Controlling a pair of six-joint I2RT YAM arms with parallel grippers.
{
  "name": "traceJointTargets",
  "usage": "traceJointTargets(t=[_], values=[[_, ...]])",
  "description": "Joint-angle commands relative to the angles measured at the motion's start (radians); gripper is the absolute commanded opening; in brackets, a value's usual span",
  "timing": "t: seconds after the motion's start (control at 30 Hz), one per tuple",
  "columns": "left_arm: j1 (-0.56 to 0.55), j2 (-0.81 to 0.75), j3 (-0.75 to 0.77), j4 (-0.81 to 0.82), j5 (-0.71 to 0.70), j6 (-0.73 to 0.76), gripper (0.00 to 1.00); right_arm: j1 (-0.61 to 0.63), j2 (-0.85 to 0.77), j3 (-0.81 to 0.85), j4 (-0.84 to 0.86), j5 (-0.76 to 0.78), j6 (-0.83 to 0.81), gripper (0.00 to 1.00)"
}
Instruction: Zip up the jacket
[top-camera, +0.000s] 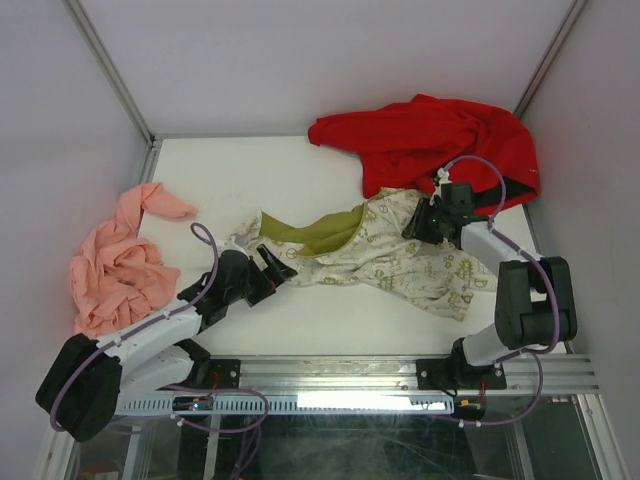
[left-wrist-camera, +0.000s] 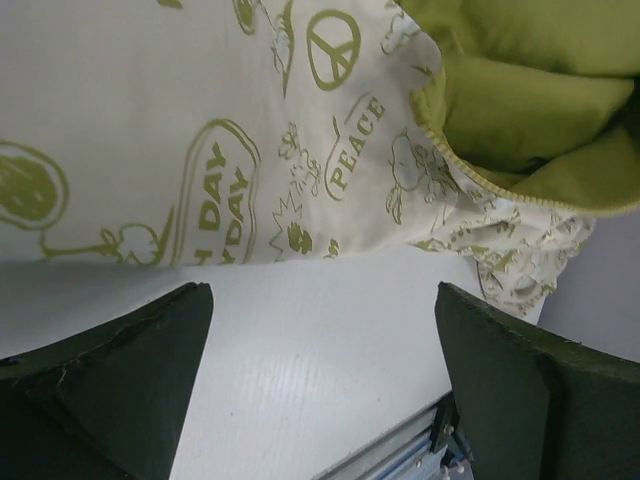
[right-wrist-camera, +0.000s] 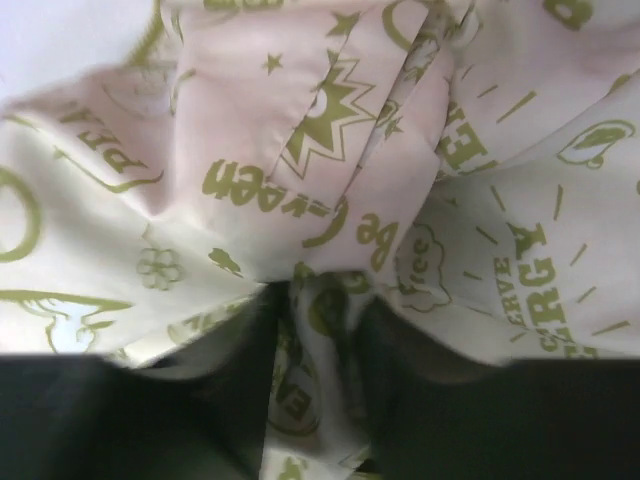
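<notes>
Jacket (top-camera: 400, 255): one.
Red garment (top-camera: 430, 135): one, 1 o'clock.
Pink garment (top-camera: 115, 265): one, 9 o'clock.
Left claw (top-camera: 272, 262): stood wide apart.
Right claw (top-camera: 420, 225): pinched jacket fabric.

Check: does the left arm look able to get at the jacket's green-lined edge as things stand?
Probably yes. The left hand is open just short of the jacket, only bare table between them; the green lining lies uncovered ahead and to one side.
</notes>
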Motion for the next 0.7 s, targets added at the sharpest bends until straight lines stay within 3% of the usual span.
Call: traceJointTargets(t=[0.0,0.13,0.2,0.33,0.5,0.67], values=[[-0.008,0.061,0.011,0.104,-0.108,-0.038,0.96,0.024,-0.124,-0.063,0.063,-0.073,0.021,0.25],[-0.008,0.14,0.028,0.126,-0.216,-0.009,0.87,0.061,-0.19,-0.071,0.011,-0.056,0.015,0.0],[-0.004,0.179,0.042,0.161,-0.275,0.019,0.74,0.088,-0.214,-0.073,-0.004,-0.054,0.016,0.0],[0.029,0.274,0.143,0.176,-0.347,0.092,0.37,0.153,-0.268,-0.079,-0.038,-0.036,0.026,0.0],[0.179,0.385,0.295,0.189,-0.308,0.194,0.01,0.246,-0.356,-0.059,-0.107,0.015,0.03,0.0],[0.295,0.513,0.537,0.19,-0.221,0.269,0.0,0.38,-0.438,-0.005,-0.185,0.053,0.028,0.0]])
